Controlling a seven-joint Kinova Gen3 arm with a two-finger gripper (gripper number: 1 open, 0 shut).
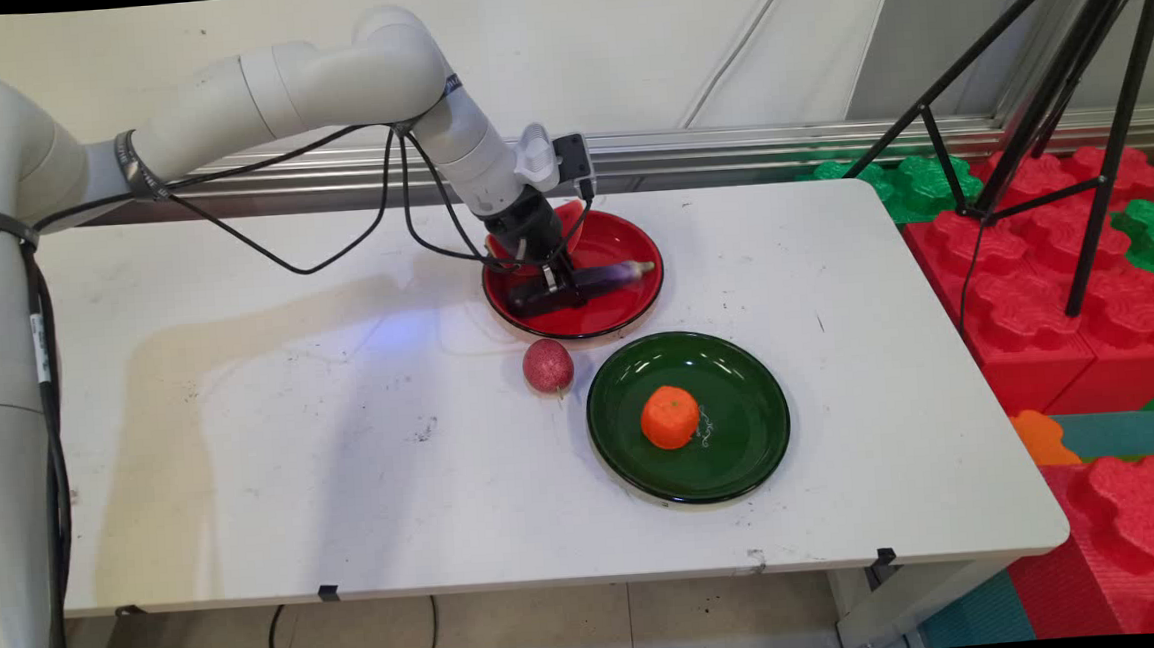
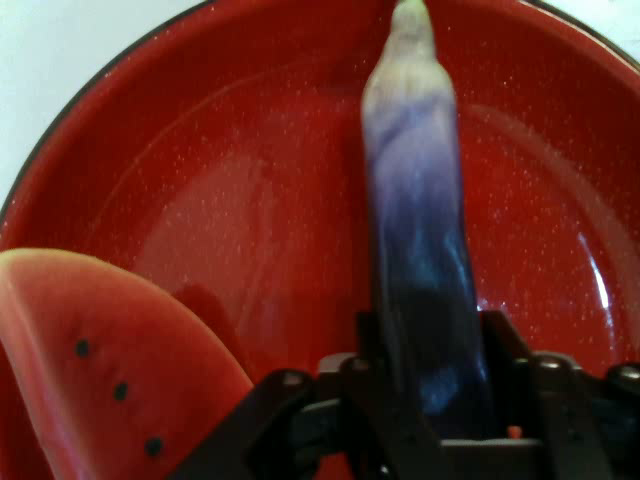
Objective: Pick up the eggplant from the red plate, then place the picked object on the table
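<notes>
A purple eggplant [image 1: 616, 274] [image 2: 415, 200] lies lengthwise in a red plate [image 1: 627, 316] [image 2: 240, 190] at the back middle of the table. My gripper [image 1: 545, 291] [image 2: 430, 350] is down in that plate, its black fingers pressed against both sides of the eggplant's dark end. The eggplant's pale tip points away from the hand. A watermelon slice [image 1: 571, 220] [image 2: 90, 340] rests in the same plate, just beside the gripper.
A green plate [image 1: 742, 394] holding an orange [image 1: 670, 416] sits in front of the red plate. A small reddish round fruit [image 1: 548, 366] lies on the table between the two plates. A black tripod [image 1: 1056, 134] and red and green foam blocks [image 1: 1036, 286] stand off the table's right.
</notes>
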